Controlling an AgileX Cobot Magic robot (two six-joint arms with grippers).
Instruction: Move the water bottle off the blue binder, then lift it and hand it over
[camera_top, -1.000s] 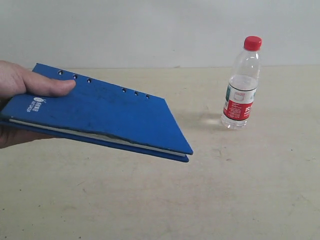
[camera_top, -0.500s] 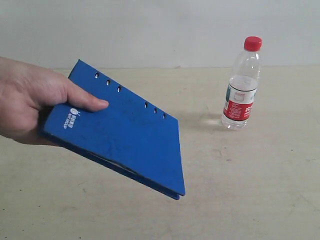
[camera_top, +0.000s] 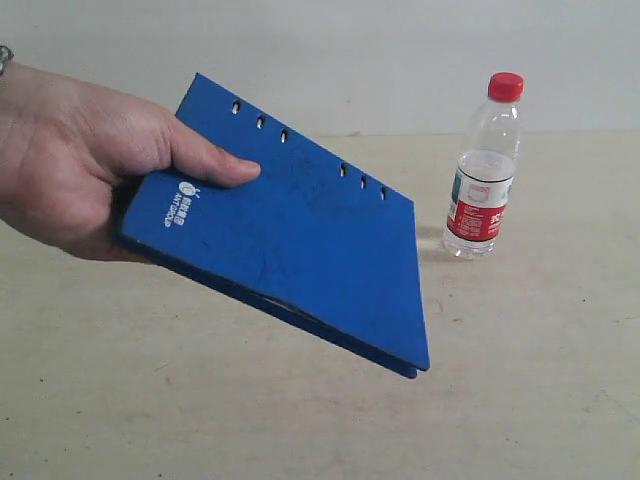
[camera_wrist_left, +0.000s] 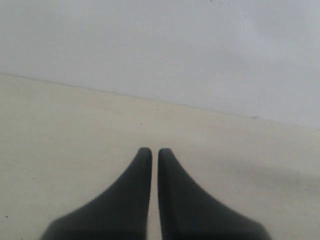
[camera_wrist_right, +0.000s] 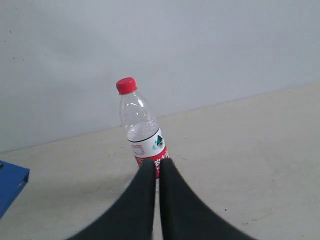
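The water bottle (camera_top: 484, 170), clear with a red cap and red-and-white label, stands upright on the table at the right, apart from the binder. A person's hand (camera_top: 80, 165) holds the blue binder (camera_top: 300, 250) tilted in the air at the left. In the right wrist view the bottle (camera_wrist_right: 142, 130) stands just beyond my right gripper (camera_wrist_right: 156, 162), which is shut and empty; a binder corner (camera_wrist_right: 10, 185) shows at the edge. My left gripper (camera_wrist_left: 151, 151) is shut over bare table. Neither gripper shows in the exterior view.
A beige table (camera_top: 520, 380) runs back to a pale wall (camera_top: 380, 60). The hand and the raised binder fill the left half of the exterior view.
The hand has carried the blue binder to the right and upward, tilting it more steeply. The bottle has not moved.
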